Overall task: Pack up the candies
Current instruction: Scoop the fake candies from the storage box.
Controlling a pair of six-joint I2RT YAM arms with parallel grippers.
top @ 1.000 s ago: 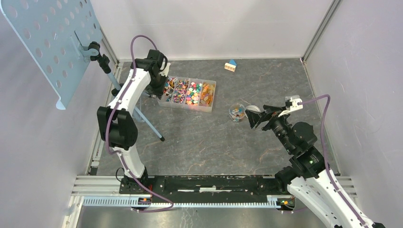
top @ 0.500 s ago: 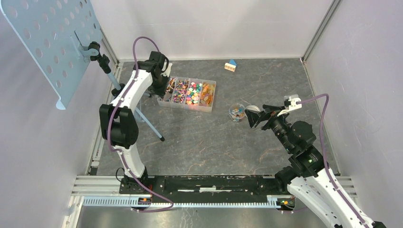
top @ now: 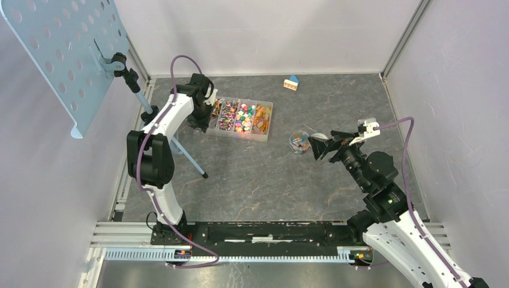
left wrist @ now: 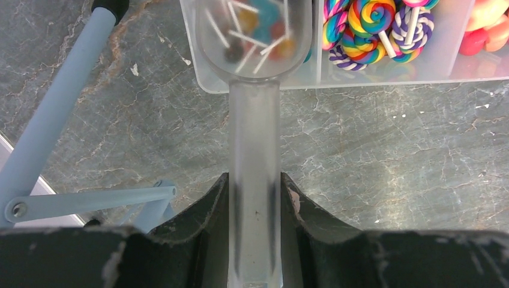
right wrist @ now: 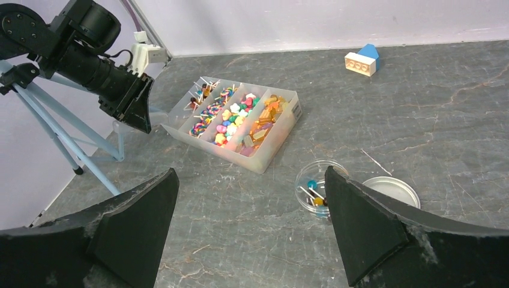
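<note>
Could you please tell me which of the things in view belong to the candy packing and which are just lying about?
Belongs to the job: candies, divided box, scoop held by the left gripper, small jar, lid beside it, right gripper open nearby.

Just lying about: blue-roofed toy house, tripod, perforated board.
</note>
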